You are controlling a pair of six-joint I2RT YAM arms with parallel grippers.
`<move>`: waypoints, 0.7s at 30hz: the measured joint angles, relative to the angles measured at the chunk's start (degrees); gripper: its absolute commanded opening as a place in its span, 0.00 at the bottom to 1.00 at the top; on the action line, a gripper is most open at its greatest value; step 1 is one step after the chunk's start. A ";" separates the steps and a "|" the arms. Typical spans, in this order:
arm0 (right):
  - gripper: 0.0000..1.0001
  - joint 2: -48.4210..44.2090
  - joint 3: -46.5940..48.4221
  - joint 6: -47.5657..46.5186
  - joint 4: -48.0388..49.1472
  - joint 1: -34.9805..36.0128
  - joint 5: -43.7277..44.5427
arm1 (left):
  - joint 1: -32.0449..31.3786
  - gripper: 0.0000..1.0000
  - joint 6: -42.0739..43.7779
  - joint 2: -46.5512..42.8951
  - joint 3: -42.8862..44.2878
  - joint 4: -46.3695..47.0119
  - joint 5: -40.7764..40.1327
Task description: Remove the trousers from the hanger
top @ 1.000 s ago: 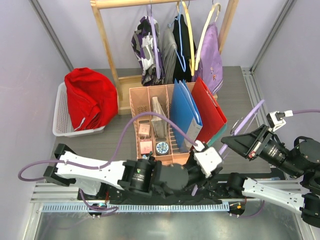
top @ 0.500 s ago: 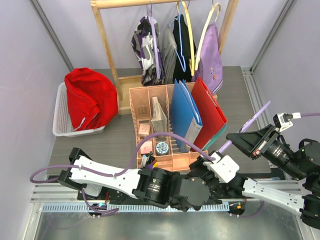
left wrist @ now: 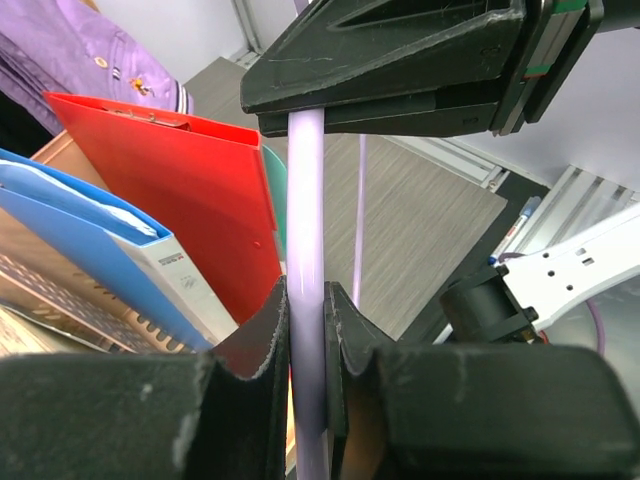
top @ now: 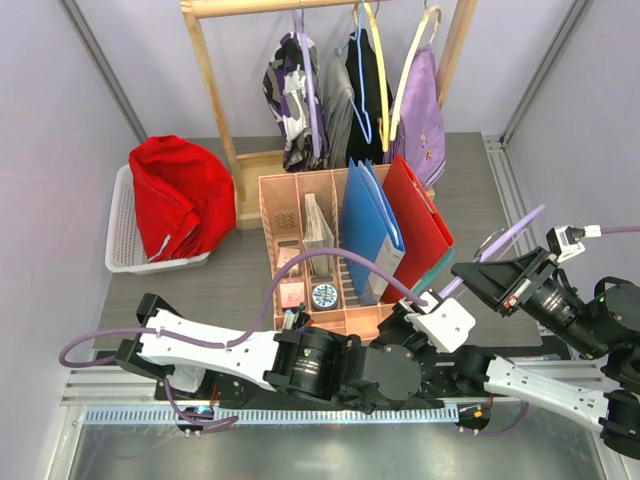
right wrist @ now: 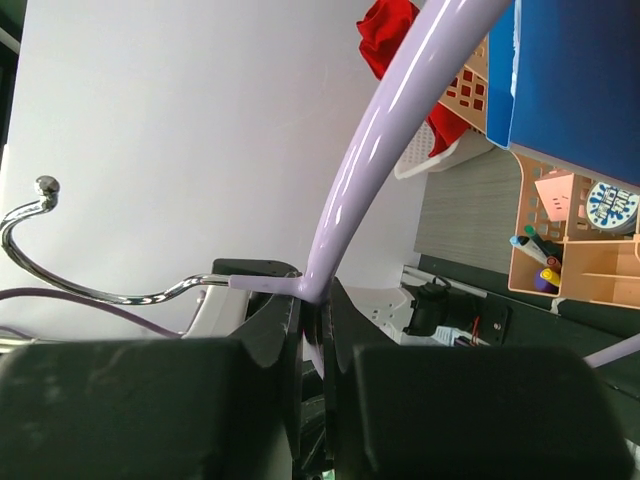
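The red trousers (top: 180, 200) lie bunched in the white basket (top: 120, 245) at the left, apart from the hanger; they also show in the right wrist view (right wrist: 395, 30). The lavender hanger (top: 512, 232) is bare and held low at the right, between both grippers. My left gripper (left wrist: 306, 300) is shut on one of its arms (left wrist: 305, 200); from above only its white wrist (top: 445, 322) shows. My right gripper (top: 478, 280) is shut on the hanger (right wrist: 380, 130) where the arms meet the neck (right wrist: 312, 298). The metal hook (right wrist: 60, 250) sticks out sideways.
A peach desk organizer (top: 300, 190) with blue (top: 370, 230) and red (top: 415, 220) folders stands mid-table, close to the left of the grippers. Behind it a wooden rack (top: 215, 90) holds several garments on other hangers. Pens (right wrist: 535, 260) stand in the organizer's near corner.
My left arm has moved slightly over the table's near edge, at the hanger beside the right gripper. The right gripper and hanger have shifted slightly right. The trousers have not moved.
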 measured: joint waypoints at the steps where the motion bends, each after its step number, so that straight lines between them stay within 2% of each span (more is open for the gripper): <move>1: 0.16 -0.13 -0.11 0.00 0.04 0.00 0.02 | 0.04 0.00 -0.26 0.00 0.15 -0.39 0.33; 7: 0.33 -1.18 -0.72 -0.44 0.04 0.00 -0.61 | 0.28 0.00 -1.97 -1.16 0.59 -2.03 4.66; 9: 0.43 -1.22 -0.76 -0.72 0.15 0.02 -1.16 | 0.46 0.00 -2.51 -1.79 0.59 -2.49 6.05; 10: 0.56 -1.22 -0.76 -0.98 0.31 0.02 -1.40 | 0.55 0.00 -2.64 -2.16 0.59 -2.64 6.75; 13: 0.78 -1.22 -0.74 -1.90 0.74 0.00 -2.62 | 0.61 0.00 -2.93 -3.34 0.59 -2.84 8.52; 16: 0.89 -0.96 -0.57 -3.37 1.31 0.00 -4.57 | 0.70 0.00 -3.08 -4.61 0.59 -2.93 10.56; 21: 0.96 0.50 0.11 -7.04 1.90 0.02 -9.09 | 1.66 0.00 -3.04 -5.70 0.61 -3.93 12.55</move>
